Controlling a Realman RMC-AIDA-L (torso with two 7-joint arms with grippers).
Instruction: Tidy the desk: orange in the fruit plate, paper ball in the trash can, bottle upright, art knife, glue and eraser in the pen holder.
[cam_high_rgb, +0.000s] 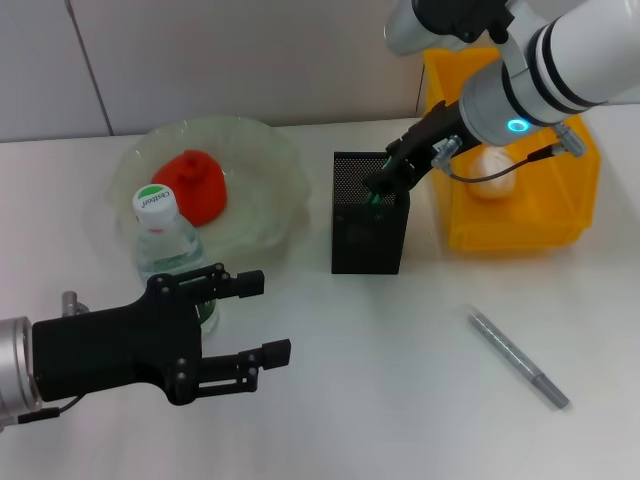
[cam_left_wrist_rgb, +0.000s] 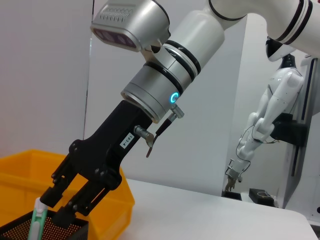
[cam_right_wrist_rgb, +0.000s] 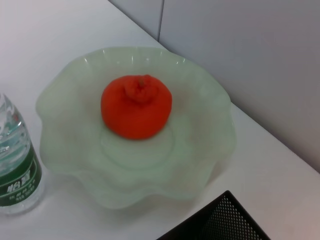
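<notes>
Bottle (cam_high_rgb: 165, 250) stood upright near the table's left edge, just in front of the fruit plate (cam_high_rgb: 262, 150). Left gripper (cam_high_rgb: 255, 318) hovered beside the bottle with its fingers spread apart, holding nothing. Inside the plate sat the orange (cam_high_rgb: 192, 183) (stem side up in the right wrist view). At centre stood the black mesh pen holder (cam_high_rgb: 368, 235). Right gripper (cam_high_rgb: 385, 183) was at the holder's rim, fingers opening around a white-and-green glue stick (cam_left_wrist_rgb: 38, 220) lowered into it. Behind, the yellow trash can (cam_high_rgb: 575, 190) contained the paper ball (cam_high_rgb: 490, 176). Art knife (cam_high_rgb: 518, 356) lay on the table at right.
</notes>
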